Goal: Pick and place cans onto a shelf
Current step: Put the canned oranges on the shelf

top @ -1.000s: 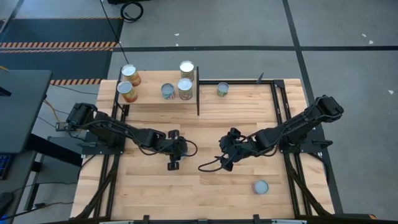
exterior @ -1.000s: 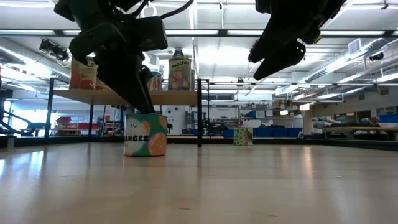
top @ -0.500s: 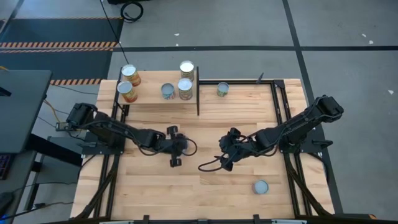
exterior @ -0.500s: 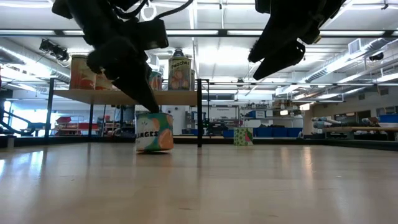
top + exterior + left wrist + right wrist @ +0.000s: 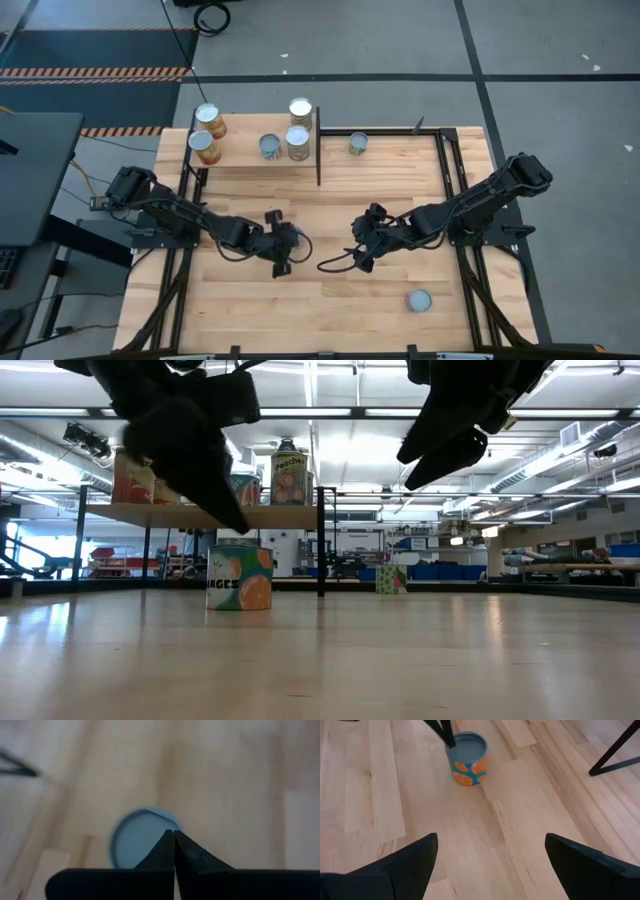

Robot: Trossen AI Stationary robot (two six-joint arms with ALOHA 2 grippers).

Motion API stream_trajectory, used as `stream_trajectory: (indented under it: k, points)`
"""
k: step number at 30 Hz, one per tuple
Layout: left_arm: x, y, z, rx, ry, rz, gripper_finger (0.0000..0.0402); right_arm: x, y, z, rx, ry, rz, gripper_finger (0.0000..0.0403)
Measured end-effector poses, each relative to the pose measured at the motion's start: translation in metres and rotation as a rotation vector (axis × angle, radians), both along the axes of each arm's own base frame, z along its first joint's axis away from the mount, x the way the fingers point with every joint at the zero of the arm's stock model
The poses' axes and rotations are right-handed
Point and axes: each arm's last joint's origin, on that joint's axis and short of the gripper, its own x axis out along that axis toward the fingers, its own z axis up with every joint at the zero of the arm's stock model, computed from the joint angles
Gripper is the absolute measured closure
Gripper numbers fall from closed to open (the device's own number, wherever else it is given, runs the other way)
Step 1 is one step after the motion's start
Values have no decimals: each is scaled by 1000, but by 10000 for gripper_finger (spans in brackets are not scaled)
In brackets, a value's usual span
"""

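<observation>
Wood tabletop [image 5: 330, 310], shelf [image 5: 250, 160], workshop room

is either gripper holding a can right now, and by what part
Nothing is held. The left gripper is shut above the oranges can, gripping nothing; the right gripper hangs open and empty.

Grey floor [image 5: 560, 60] crossed by dark seams; hazard-striped mat [image 5: 90, 60] at upper left. Ceiling strip lights [image 5: 330, 412] seen; blue bins [image 5: 440, 572] stacked behind.
</observation>
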Motion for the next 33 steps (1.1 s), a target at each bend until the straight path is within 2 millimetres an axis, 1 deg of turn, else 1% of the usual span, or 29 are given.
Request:
stream_trajectory:
  k: [2, 4, 6, 9, 11, 12, 14, 16, 18, 20, 23, 26, 28, 30, 31, 33]
  points:
    - [1, 2, 0, -21, -79, 145, 399, 0, -1, 0, 0, 0, -3, 27]
    - [-2, 5, -7, -13, -98, 233, 399, 0, -1, 0, 0, 1, -3, 27]
    - [-7, 7, -13, 11, -71, 249, 399, 0, -1, 0, -2, 1, -2, 27]
    - [-9, 6, -14, -10, -85, 267, 399, 0, -1, 0, -5, 6, 0, 27]
    - [-11, 1, -9, -1, -82, 207, 397, 0, -1, 0, 2, 8, 7, 27]
    - [-12, -2, -2, 5, -91, 169, 394, 0, -1, 0, 9, 11, 13, 27]
    - [-17, -6, 13, -4, -108, 104, 385, 0, -1, 0, 14, 12, 16, 27]
    - [-22, -4, 29, -39, -112, 76, 368, 0, -1, -1, 16, 12, 15, 27]
    - [-27, 4, 38, -68, -95, 76, 340, 0, -1, 0, 17, 10, 14, 27]
    - [-30, 13, 41, -66, -69, 65, 300, 1, 0, 0, 19, 4, 14, 27]
    - [-28, 23, 41, -121, -20, 11, 226, 1, -1, 0, 21, -4, 11, 27]
    - [-24, 28, 33, -196, 47, -54, 143, 2, -1, 1, 24, -13, 7, 27]
    - [-21, 31, 28, -188, 73, -80, 90, 2, 0, 1, 29, -15, 9, 27]
    - [-21, 32, 24, -146, 113, -114, 42, 2, 0, 1, 30, -17, 8, 27]
    - [-20, 32, 23, -122, 113, -135, 23, 2, 0, 1, 31, -20, 8, 27]
    - [-20, 33, 22, -72, 133, -165, 9, 3, 0, 1, 34, -21, 6, 27]
